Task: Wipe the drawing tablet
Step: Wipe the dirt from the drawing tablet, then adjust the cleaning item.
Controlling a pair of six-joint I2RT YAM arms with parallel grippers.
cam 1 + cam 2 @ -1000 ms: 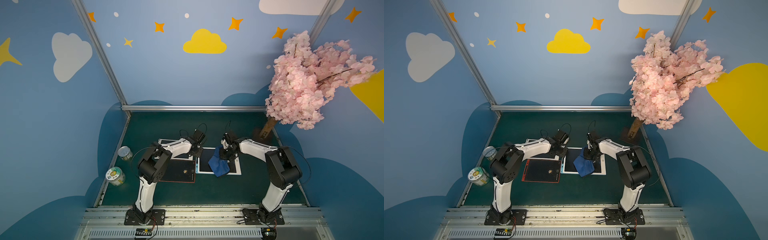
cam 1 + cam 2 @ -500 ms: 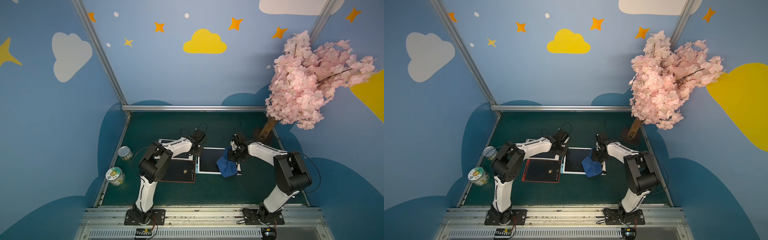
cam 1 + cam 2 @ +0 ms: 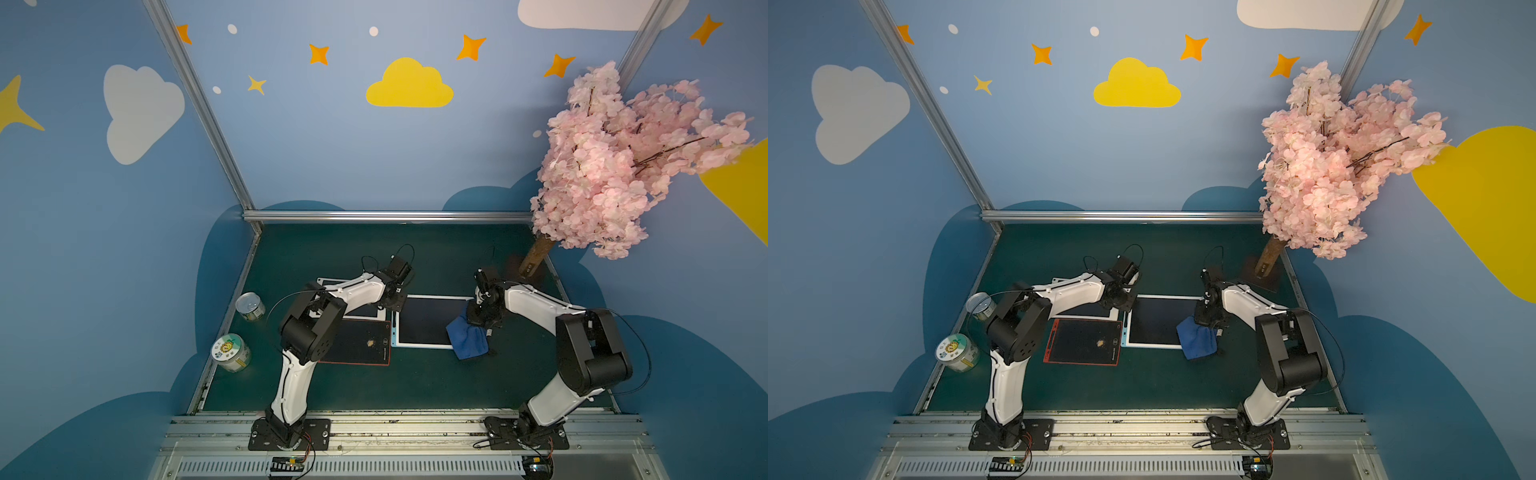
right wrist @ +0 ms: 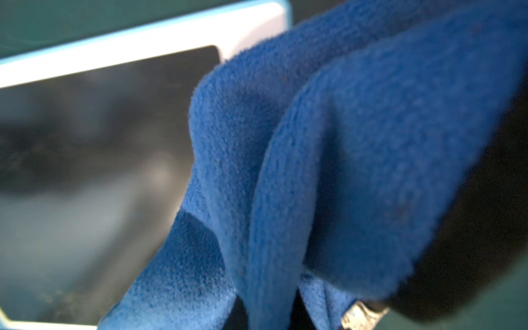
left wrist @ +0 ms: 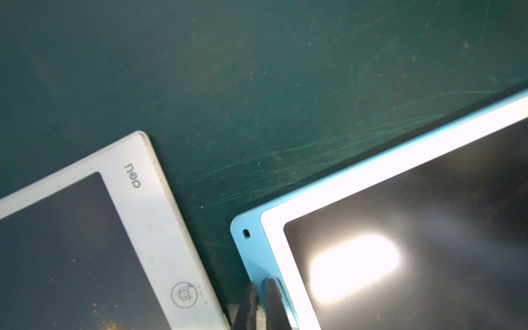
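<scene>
Because the right claw [image 3: 481, 318] pinches the blue cloth [image 3: 467, 341] at one short end of the drawing tablet [image 3: 422, 320], the whole dark screen lies away from it, toward the left claw [image 3: 394, 305] at the opposite short end. Both top views show this. The tablet's long axis runs straight from one claw to the other, and the cloth hangs below the right claw, draped over the tablet's nearest corner and partly onto the green worktop [image 3: 415, 386]. By that layout the right arm is the one placed to wipe, and its stroke runs along the long axis away from the left claw. A red-framed tablet [image 3: 1081, 343] lies beyond the left claw, clear of the cloth.

Seen from the left wrist, the left claw [image 5: 261, 303] has its fingers pressed together bar a sliver, with the tips on the light blue rim of the drawing tablet [image 5: 400, 228]. It grips nothing that I can make out. A white-framed tablet [image 5: 85, 243] lies just beside the claw, apart from the blue rim, with specks of dirt on its screen.

From the right wrist, the blue cloth [image 4: 343, 171] fills most of the picture in folds and hides the claw's tips. The drawing tablet [image 4: 85, 143] stretches out to the left of the claw, and one corner of its frame shows just past the cloth.
</scene>
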